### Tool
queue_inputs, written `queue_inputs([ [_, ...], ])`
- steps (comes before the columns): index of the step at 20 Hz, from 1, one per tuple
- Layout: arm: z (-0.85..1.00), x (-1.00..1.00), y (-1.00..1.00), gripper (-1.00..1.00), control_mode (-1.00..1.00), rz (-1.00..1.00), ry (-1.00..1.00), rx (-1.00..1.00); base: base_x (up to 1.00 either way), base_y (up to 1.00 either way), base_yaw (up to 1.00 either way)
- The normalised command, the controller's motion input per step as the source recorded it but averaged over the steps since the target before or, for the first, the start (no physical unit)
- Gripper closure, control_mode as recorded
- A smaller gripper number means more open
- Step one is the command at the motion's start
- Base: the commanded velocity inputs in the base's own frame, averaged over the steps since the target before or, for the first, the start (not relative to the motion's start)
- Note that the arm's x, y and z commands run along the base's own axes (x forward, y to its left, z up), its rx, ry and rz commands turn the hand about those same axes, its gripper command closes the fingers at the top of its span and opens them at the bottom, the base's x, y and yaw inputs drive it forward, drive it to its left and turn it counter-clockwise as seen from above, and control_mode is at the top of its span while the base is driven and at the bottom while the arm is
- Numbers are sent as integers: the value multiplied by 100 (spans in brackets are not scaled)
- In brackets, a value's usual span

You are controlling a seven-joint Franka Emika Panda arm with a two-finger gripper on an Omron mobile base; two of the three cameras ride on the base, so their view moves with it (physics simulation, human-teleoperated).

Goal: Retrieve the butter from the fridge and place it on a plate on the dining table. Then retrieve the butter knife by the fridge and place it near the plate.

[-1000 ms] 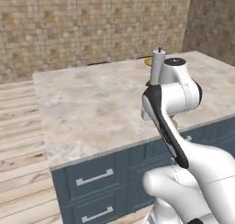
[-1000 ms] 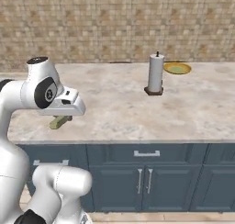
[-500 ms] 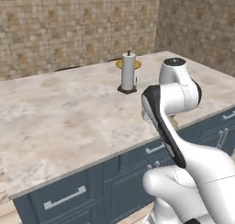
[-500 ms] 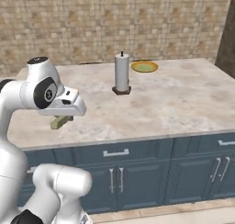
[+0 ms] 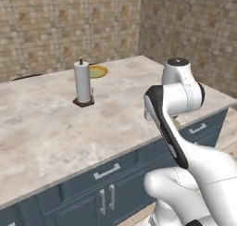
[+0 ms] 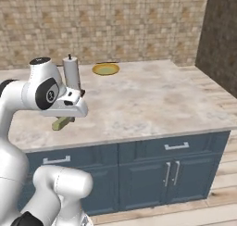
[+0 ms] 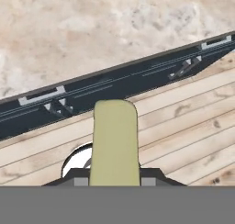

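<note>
One butter (image 7: 114, 142) stick sits clamped in your gripper (image 6: 62, 122) off the dining table (image 6: 152, 97) edge, plate (image 6: 105, 69) far; likely soft, light, slippery, so keep mid-length hold.

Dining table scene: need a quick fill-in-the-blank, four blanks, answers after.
1. The gripper holds the ____.
2. The plate lies on the dining table with ____ on it.
3. The paper towel roll stands ____ on its dark base.
4. In the hand view, the butter hangs over the wooden ____.

Missing words: butter; nothing; upright; floor
</note>
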Motion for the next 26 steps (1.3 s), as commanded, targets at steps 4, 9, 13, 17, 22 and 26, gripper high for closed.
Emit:
queue_inputs([
  [4, 0, 0, 0, 100, 100, 0, 0, 0, 55, -100, -5],
  [9, 0, 0, 0, 100, 100, 0, 0, 0, 60, -100, -2],
  [13, 0, 0, 0, 100, 100, 0, 0, 0, 60, -100, 0],
  [17, 0, 0, 0, 100, 100, 0, 0, 0, 56, -100, 0],
  [22, 0, 0, 0, 100, 100, 0, 0, 0, 57, -100, 0],
  [26, 0, 0, 0, 100, 100, 0, 0, 0, 64, -100, 0],
])
